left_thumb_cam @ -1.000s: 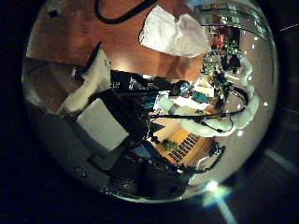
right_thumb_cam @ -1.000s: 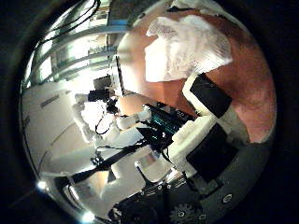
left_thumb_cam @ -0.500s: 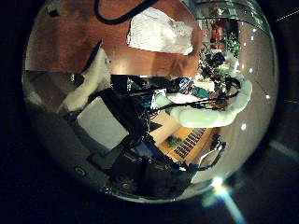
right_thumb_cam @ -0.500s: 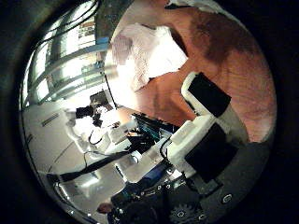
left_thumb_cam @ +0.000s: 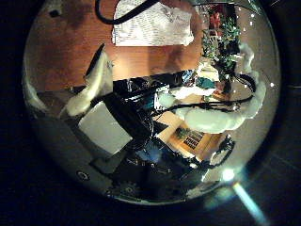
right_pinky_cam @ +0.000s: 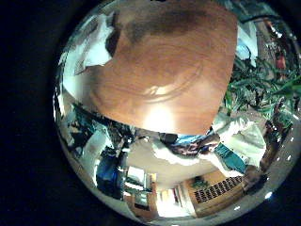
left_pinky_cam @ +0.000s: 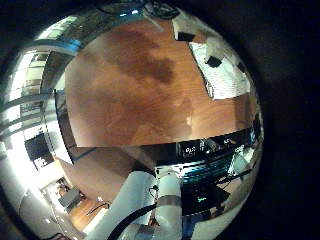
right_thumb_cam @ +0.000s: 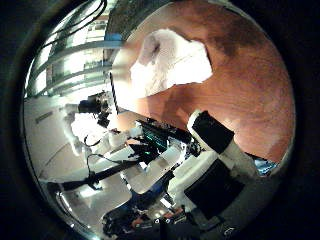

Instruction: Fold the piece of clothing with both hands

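Note:
The piece of clothing (right_thumb_cam: 170,58) lies in a rumpled heap on the wooden table (right_thumb_cam: 250,80), a good way off from my right hand's fingers (right_thumb_cam: 215,135), which stick out with nothing between them. In the left thumb side view the clothing (left_thumb_cam: 150,26) looks like a flat, roughly rectangular patch on the table (left_thumb_cam: 66,38). My left hand's fingers (left_thumb_cam: 94,80) are relaxed and apart from it. The clothing (left_pinky_cam: 225,82) also shows at the table's rim in the left little finger side view, and the clothing (right_pinky_cam: 94,47) sits at the table's edge in the right little finger side view.
A wide stretch of bare wood (left_pinky_cam: 140,90) lies under the left palm, and bare wood (right_pinky_cam: 174,56) under the right. A robot arm (left_thumb_cam: 212,118) shows beyond the table's edge. The table's edge (right_thumb_cam: 125,100) runs close by the clothing.
Both thumb side pictures have shifted, so both hands have moved. The clothing now sits further left and higher and looks flatter in the left view. Neither hand has taken hold of it.

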Controlling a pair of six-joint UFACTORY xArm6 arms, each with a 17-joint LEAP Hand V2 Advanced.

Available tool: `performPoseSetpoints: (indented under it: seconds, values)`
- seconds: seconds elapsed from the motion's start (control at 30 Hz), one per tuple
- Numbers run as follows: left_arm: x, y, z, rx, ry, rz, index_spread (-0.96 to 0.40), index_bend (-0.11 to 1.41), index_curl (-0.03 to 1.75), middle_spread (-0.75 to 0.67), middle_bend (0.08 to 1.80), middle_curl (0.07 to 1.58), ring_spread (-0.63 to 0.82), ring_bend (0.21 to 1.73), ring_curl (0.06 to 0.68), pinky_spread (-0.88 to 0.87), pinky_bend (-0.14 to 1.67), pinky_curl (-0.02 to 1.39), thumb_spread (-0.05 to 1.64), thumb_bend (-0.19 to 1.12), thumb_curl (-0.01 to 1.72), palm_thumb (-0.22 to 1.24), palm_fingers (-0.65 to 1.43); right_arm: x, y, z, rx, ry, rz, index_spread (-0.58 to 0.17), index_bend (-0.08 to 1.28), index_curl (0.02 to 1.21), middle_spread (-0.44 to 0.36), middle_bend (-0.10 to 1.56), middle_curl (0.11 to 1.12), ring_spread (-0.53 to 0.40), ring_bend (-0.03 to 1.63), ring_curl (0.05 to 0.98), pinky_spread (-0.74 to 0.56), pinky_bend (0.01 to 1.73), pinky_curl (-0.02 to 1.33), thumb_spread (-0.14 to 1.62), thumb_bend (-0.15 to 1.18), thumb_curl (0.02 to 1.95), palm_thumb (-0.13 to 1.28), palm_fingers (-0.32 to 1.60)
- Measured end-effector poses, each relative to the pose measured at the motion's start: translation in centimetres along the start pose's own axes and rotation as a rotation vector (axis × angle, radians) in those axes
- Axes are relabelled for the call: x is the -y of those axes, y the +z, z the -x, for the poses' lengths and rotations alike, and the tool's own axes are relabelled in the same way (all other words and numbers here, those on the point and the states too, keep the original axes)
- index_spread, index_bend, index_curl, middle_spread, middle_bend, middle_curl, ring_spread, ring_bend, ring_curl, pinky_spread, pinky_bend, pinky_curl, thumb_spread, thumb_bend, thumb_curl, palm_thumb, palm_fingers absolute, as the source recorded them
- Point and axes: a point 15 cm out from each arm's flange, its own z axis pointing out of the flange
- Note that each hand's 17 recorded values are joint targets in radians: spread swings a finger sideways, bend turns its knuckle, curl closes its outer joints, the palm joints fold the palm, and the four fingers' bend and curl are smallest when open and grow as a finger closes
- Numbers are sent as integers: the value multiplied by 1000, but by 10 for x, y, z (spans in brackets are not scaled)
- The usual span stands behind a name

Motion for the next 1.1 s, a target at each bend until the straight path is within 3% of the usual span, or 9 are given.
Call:
performPoseSetpoints:
  seconds: [0.23, 0.37, 0.57, 0.87, 1.1]
  values:
    - [3, 2, 4, 3, 44, -9, -252, 200, 593, -74, 198, 473, -43, 634, 230, 49, 189, 435, 1188, -20, 411, 582, 428, 23, 7, 49, -202, -116, -34, -406, 164, 333, -134, 234, 345, -13, 499, 194, 336, 373, 286, 1109, -22, 542, 771, 202]
    - [3, 0, 11, 16, 86, -11, -251, 205, 594, -67, 194, 471, -35, 630, 227, 58, 190, 429, 1187, -19, 409, 571, 422, 33, 25, 69, -302, -135, 3, -403, 157, 322, -136, 227, 349, -12, 484, 197, 337, 387, 291, 1080, -28, 530, 760, 208]
    - [5, 6, 20, 11, 122, 6, -250, 209, 594, -64, 197, 470, -18, 633, 226, 68, 187, 419, 1191, -18, 404, 553, 420, 45, 43, 81, -340, -100, 63, -406, 159, 307, -142, 233, 359, -12, 458, 202, 336, 390, 292, 1059, -28, 507, 734, 197]
    - [13, 11, 24, 4, 151, 31, -249, 214, 594, -55, 199, 473, -10, 621, 221, 87, 189, 406, 1193, -16, 403, 551, 416, 59, 84, 57, -378, 9, 193, -405, 164, 299, -146, 228, 363, -3, 426, 209, 331, 373, 287, 1051, -28, 475, 704, 198]
    - [13, 13, 36, 10, 163, 44, -249, 214, 593, -52, 197, 473, 0, 618, 220, 90, 191, 399, 1194, -16, 403, 551, 418, 80, 92, 46, -419, 72, 220, -395, 158, 295, -139, 223, 364, 10, 399, 213, 329, 368, 286, 1053, -27, 450, 677, 190]
